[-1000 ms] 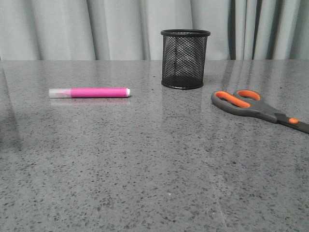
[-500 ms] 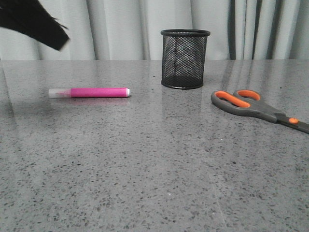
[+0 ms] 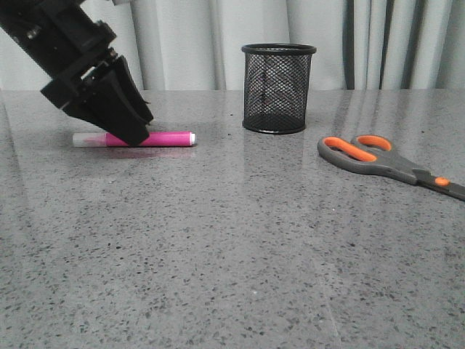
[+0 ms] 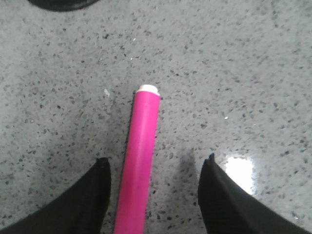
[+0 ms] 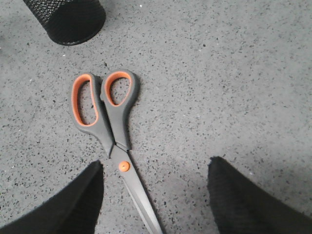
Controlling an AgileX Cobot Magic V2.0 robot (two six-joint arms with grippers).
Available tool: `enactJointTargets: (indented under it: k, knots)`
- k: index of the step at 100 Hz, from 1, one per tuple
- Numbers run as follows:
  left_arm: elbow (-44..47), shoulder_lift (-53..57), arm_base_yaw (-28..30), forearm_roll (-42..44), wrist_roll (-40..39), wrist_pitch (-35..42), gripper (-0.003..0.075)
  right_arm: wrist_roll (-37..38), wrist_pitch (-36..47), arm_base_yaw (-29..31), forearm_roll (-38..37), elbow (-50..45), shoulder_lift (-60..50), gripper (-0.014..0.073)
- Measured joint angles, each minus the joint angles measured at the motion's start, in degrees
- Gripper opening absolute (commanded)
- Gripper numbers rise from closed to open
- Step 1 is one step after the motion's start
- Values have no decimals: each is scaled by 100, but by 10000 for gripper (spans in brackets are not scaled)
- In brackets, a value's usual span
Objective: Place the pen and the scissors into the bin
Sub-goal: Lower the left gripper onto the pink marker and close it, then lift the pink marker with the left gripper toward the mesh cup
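The pink pen (image 3: 163, 139) lies flat on the grey table, left of the black mesh bin (image 3: 279, 89). My left gripper (image 3: 135, 134) is open and down at the pen's middle, hiding part of it. In the left wrist view the pen (image 4: 141, 156) lies between the two fingers, nearer one of them, untouched. The scissors (image 3: 378, 161) lie shut at the right. My right gripper (image 5: 156, 170) is open above them, out of the front view. The scissors' pivot and blade (image 5: 127, 170) lie between its fingers. The bin shows in the right wrist view (image 5: 68, 19).
The speckled grey table (image 3: 232, 254) runs to a grey curtain (image 3: 189, 36) behind. A dark curved edge (image 4: 58, 4) shows beyond the pen's white tip in the left wrist view. A bright light reflection (image 4: 239, 170) lies on the table beside one left finger.
My left arm came in from the upper left and dropped down over the pen. The pen, the scissors and the bin have not moved.
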State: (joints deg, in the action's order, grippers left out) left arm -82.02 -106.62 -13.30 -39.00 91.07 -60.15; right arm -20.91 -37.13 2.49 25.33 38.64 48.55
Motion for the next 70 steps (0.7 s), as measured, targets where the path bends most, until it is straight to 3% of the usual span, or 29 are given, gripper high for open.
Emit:
enactJointTargets:
  k: [21,33,47,58,70]
  knots:
    - [-8,-153,0,27,31,170,372,0,-33,0,0,0,0,421]
    - [-34,-202,0,21,31,171,321,0,-42,0,0,0,0,421]
    - [-44,-224,0,21,31,64,170,0,-42,0,0,0,0,421]
    - [-56,-232,0,21,-59,13,-21,0,-45,0,0,0,0,421]
    - [-214,-279,0,89,-364,-116,-19,0,-45,0,0,0,0,421]
